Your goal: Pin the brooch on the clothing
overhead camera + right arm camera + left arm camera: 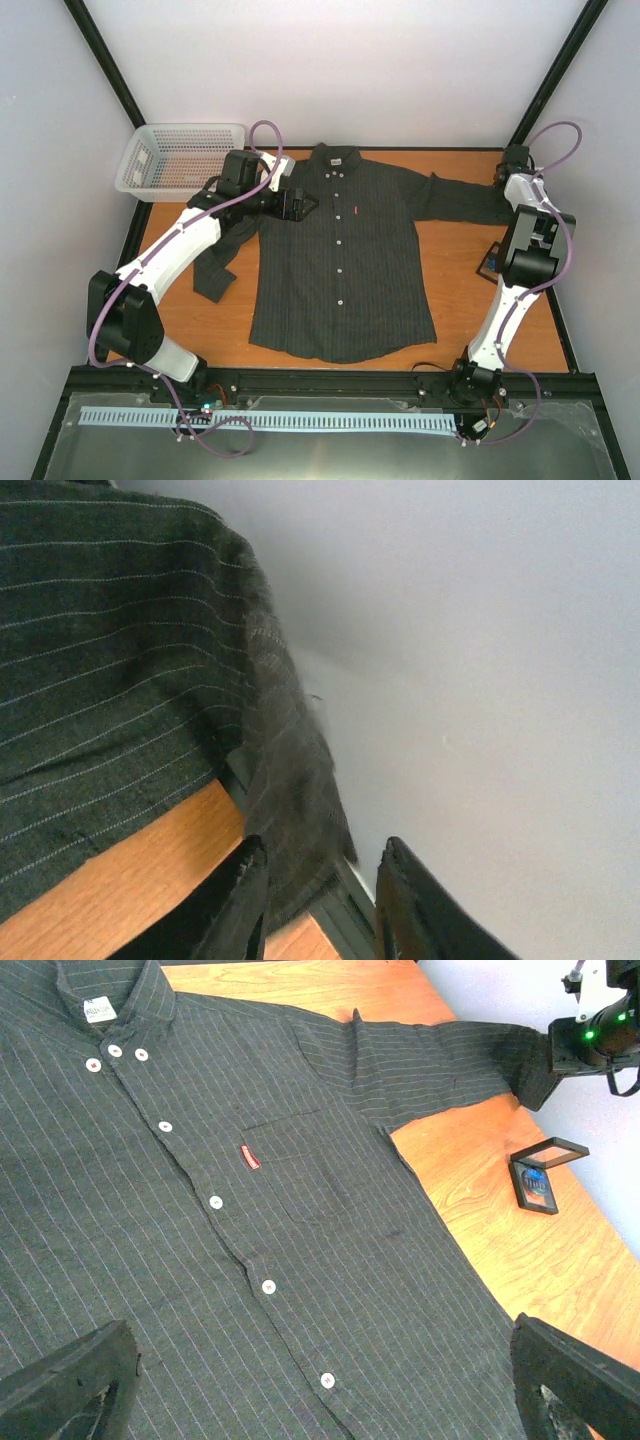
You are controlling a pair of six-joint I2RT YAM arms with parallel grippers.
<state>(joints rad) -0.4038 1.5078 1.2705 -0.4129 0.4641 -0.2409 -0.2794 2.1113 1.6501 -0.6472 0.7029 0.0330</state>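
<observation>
Though pale-walled, orange table (457, 292) under shirt (340, 280)

No lettering can be read anywhere. The white neck label (100, 1009) of the pinstriped shirt (330, 1260) carries dark print too small to make out. The red tag (249, 1158) on its chest shows only marks too fine to tell.

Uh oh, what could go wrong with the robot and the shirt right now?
The right gripper straddles the sleeve cuff; closing and pulling might drag the shirt crooked. The little black case sits close to that sleeve, so a sweeping sleeve or arm could knock it away.
</observation>
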